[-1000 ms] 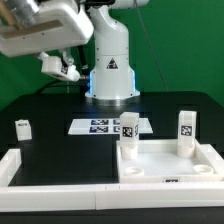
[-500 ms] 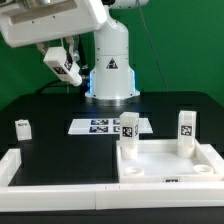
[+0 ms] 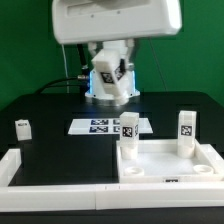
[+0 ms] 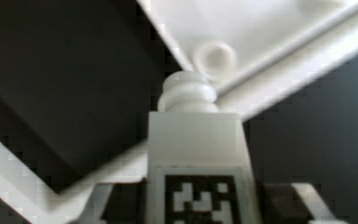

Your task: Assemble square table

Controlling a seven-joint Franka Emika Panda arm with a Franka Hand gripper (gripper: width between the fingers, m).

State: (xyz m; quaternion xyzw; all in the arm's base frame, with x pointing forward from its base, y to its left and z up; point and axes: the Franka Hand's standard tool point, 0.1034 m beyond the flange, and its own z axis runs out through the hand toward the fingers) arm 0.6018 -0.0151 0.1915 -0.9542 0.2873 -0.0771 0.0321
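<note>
We are gripping a white leg point(image 4: 197, 140) in the gripper point(image 3: 108, 72) above the black tabletop point(image 3: 50, 105), green wall point(image 3: 25, 50) behind, while the square slab point(image 3: 170, 158) is sitting at the exterior view's right.

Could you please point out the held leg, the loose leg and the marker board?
held leg point(image 3: 108, 72), exterior view, its tagged face.
loose leg point(image 3: 22, 127), exterior view, its front.
marker board point(image 3: 95, 126), exterior view, its printed tags.

Bright even light; wrist view's leg point(image 4: 197, 140) is soft, out of focus
</note>
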